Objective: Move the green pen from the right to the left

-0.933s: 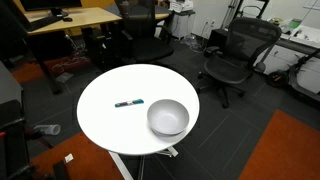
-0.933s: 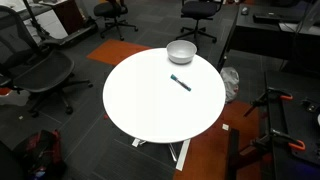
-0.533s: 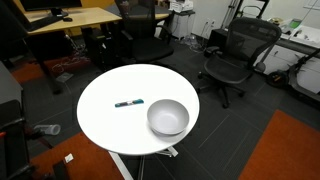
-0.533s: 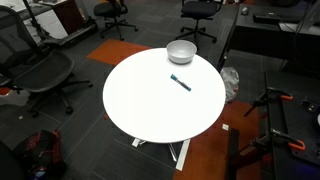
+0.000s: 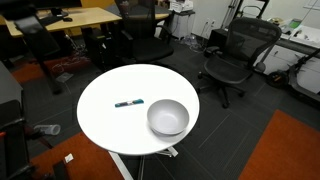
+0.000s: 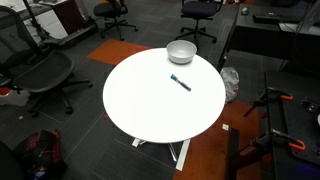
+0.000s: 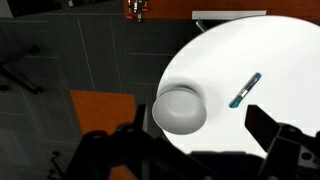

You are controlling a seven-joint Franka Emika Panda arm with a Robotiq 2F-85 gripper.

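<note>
1. Since the earlier frames I see no change on the surface [image 5: 105, 128]: the green pen [image 5: 128, 103] and the grey bowl [image 5: 168, 117] lie as they did.
2. Progress: I judge that nothing is done yet. The pen lies flat near the bowl, not touching it, and is untouched.
3. In the wrist view the hand [image 7: 195, 140] hangs high up, well to the side of the bowl, its jaws spread wide and holding nothing. Only the first exterior view shows part of it.
4. Remaining, in my judgement: descend, grasp the pen, carry it to the left and release it.
5. Containers: the bowl is the only one, and it is empty in the wrist view.
</note>
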